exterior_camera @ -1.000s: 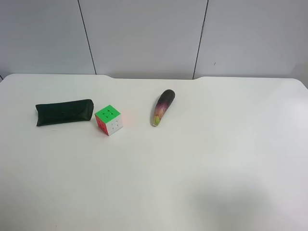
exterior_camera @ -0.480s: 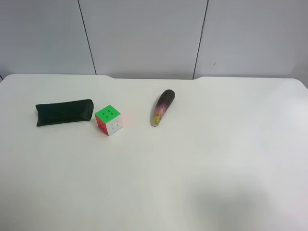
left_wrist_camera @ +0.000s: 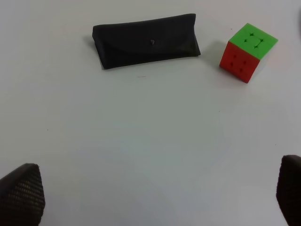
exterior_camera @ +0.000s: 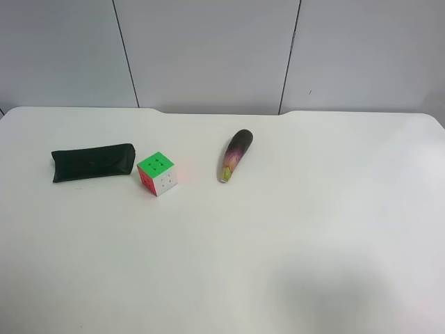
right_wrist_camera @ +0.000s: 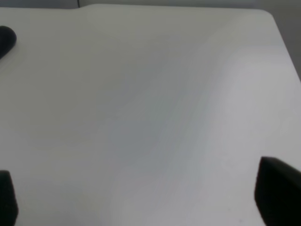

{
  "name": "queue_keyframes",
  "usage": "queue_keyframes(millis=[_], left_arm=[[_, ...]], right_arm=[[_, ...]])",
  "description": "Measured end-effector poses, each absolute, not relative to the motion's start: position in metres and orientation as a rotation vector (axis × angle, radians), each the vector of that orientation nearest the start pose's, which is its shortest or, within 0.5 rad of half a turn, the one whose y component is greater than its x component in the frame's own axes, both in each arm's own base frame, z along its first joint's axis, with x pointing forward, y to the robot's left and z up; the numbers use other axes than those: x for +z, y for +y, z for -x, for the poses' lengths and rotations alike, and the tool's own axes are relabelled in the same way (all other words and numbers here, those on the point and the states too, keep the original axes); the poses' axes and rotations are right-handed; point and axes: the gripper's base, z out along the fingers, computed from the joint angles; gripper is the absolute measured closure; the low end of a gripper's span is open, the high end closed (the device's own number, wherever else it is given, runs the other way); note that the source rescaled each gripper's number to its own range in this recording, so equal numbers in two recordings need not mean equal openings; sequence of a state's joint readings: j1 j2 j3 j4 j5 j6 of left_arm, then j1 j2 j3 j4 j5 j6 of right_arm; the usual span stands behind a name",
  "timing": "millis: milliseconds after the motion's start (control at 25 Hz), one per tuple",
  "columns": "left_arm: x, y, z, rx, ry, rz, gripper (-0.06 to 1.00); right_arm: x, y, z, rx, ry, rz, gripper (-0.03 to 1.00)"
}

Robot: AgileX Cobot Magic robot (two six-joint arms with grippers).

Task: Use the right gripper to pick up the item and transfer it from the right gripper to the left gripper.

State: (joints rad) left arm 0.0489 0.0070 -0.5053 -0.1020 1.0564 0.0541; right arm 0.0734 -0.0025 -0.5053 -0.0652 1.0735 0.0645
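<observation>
The item, a flat black soft case with a fold-over flap, lies on the white table at the exterior high view's left; it also shows in the left wrist view. Neither arm shows in the exterior high view. My left gripper is open and empty, its fingertips wide apart over bare table short of the case. My right gripper is open and empty over bare table, only its fingertips showing. The case is not in the right wrist view.
A multicoloured puzzle cube stands just beside the case, also in the left wrist view. A purple eggplant toy lies near the table's middle; its dark end shows in the right wrist view. A grey panelled wall stands behind.
</observation>
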Motion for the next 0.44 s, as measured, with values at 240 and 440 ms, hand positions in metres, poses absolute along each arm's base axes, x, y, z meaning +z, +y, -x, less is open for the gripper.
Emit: queue_keyframes(millis=[240,440], left_arm=[[0.2795,-0.0083,0.0041,-0.057,2.038,-0.01,-0.06],[0.2795,-0.0083,0.0041,-0.057,2.038,-0.01,-0.06]], right_arm=[[0.2778,-0.0057,0.0061,0.008,2.048,0.005,-0.03],[0.2778,-0.0057,0.0061,0.008,2.048,0.005,-0.03]])
